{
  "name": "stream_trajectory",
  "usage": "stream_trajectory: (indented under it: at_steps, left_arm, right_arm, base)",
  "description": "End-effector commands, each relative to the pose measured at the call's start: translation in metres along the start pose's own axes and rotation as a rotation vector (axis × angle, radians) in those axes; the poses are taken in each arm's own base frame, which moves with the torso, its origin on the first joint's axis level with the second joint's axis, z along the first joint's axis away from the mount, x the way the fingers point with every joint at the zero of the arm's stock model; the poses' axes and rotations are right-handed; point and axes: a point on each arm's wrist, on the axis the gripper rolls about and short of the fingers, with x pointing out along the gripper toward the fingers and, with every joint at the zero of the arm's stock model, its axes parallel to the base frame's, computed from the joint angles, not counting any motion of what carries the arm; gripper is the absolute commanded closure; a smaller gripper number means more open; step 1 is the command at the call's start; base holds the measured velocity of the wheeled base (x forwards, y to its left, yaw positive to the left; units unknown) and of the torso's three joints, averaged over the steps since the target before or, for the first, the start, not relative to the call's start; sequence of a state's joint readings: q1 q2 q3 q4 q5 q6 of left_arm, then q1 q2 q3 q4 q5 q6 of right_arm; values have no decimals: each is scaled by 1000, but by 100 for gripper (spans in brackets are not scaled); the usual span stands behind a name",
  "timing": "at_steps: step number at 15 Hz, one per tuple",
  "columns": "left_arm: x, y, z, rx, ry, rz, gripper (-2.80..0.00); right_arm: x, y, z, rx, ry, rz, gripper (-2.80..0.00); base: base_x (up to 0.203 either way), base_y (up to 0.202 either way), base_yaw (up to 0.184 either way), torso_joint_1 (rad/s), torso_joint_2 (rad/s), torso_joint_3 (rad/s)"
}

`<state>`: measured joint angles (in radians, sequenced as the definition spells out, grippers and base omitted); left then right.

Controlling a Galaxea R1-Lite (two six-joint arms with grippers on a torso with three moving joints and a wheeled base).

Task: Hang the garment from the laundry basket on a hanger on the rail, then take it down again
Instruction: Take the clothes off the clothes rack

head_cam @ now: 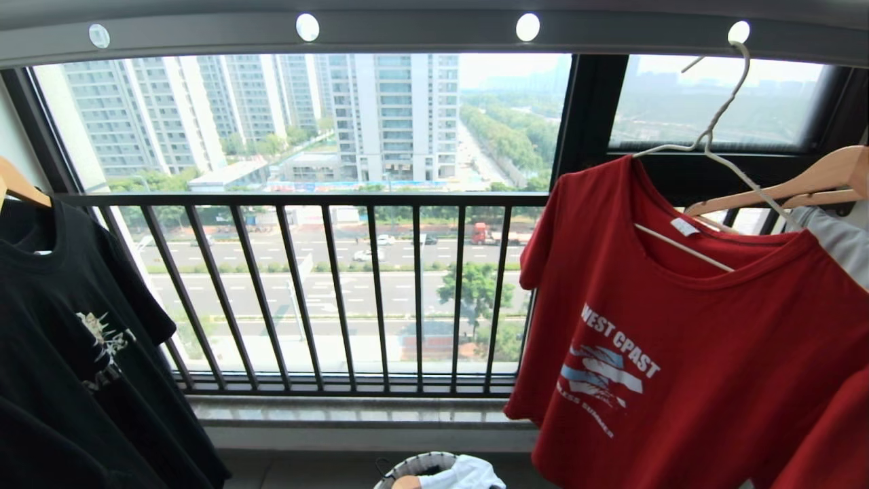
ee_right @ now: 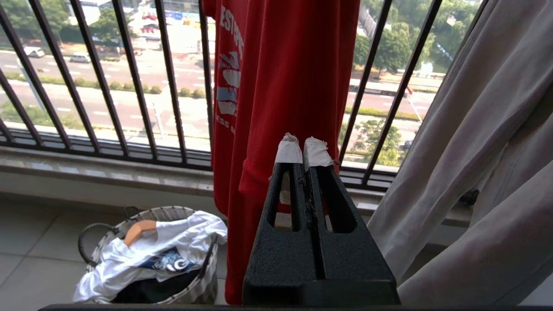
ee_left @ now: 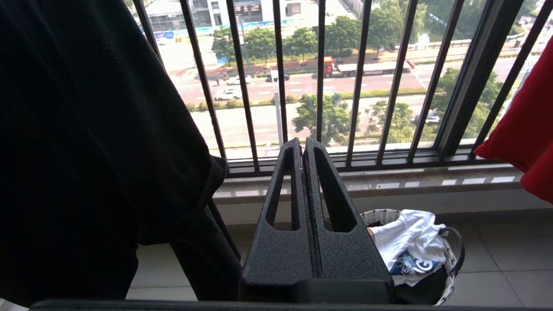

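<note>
**Red shirt on the rail, both grippers empty and low**

The red T-shirt (head_cam: 665, 339) hangs on the thin wire hanger (head_cam: 713, 136), whose hook sits in a hole at the right end of the grey rail (head_cam: 421, 30). The hanger is tilted, so the collar droops toward one shoulder. A wooden hanger (head_cam: 794, 183) with a pale garment (head_cam: 842, 238) hangs just beside it, and a black T-shirt (head_cam: 75, 339) hangs well apart at the other end.

The left gripper (ee_left: 302, 144) has its fingers pressed together on nothing. Below and beyond its tips sits the laundry basket (ee_left: 453, 255), holding a white garment (ee_left: 410, 237); the black shirt hangs close alongside it and the red shirt's edge shows off to its other side.

The right gripper (ee_right: 302, 147) is likewise closed and empty, its white-wrapped fingertips (ee_right: 288, 151) pointing at the red shirt's hem, which hangs just ahead of them. I cannot tell whether they touch the cloth. A pale curtain (ee_right: 475, 172) hangs beside it.

By my reading, the hanging half is done and the taking-down half has not begun. The next move calls for one gripper to rise well above where it is now, spread its fingers, and take the wire hanger near its hook, lifting it clear of the hole without snagging the neighbouring wooden hanger.
</note>
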<state>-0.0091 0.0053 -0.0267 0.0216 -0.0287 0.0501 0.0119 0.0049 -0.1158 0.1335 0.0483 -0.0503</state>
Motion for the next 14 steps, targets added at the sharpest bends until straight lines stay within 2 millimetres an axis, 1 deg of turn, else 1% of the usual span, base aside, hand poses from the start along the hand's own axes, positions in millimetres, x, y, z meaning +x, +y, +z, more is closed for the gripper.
stream_trajectory:
  at_steps: [1,6,14]
  left_arm:
    - [2,0,-6,4,8,-1,0]
    - [2,0,-6,-30,10,9,0]
    - [2,0,-6,-30,11,11,0]
  right_arm:
    - [10,0,-19,-21,-17,-13,0]
    - [10,0,-18,5,-22,-18,0]
    - [10,0,-18,5,-22,-18,0]
  base:
    - [0,0,0,0,0,0]
    - [0,0,0,0,0,0]
    - [0,0,0,0,0,0]
